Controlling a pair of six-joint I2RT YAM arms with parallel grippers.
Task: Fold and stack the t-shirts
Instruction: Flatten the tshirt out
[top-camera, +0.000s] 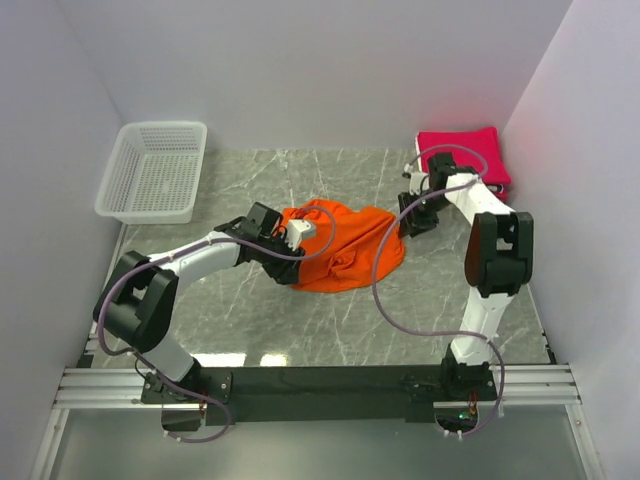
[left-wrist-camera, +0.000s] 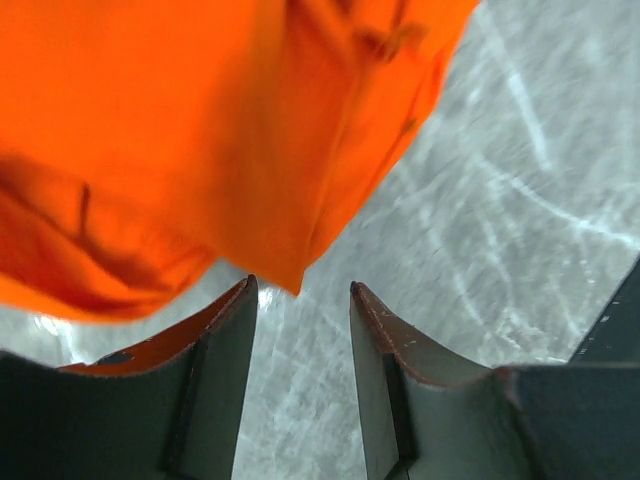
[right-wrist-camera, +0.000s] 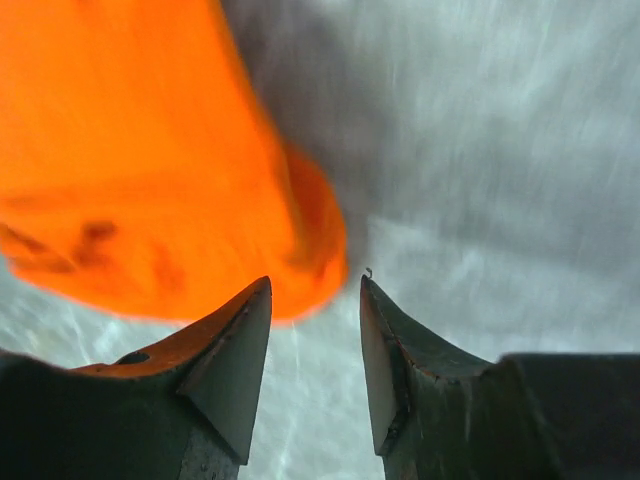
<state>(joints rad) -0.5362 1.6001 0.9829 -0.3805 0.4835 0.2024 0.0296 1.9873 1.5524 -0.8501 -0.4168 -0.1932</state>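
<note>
A bright orange t-shirt (top-camera: 345, 247) lies crumpled in the middle of the marble table. It fills the top of the left wrist view (left-wrist-camera: 200, 130) and the upper left of the right wrist view (right-wrist-camera: 150, 170). My left gripper (top-camera: 318, 230) is over the shirt's left part, open and empty (left-wrist-camera: 302, 290), with table showing between the jaws. My right gripper (top-camera: 404, 228) is at the shirt's right edge, open and empty (right-wrist-camera: 315, 285). A folded crimson-pink t-shirt stack (top-camera: 465, 155) sits at the back right.
A white plastic mesh basket (top-camera: 155, 170) stands at the back left. White walls close the table in on three sides. A black rail (top-camera: 320, 382) with both arm bases runs along the near edge.
</note>
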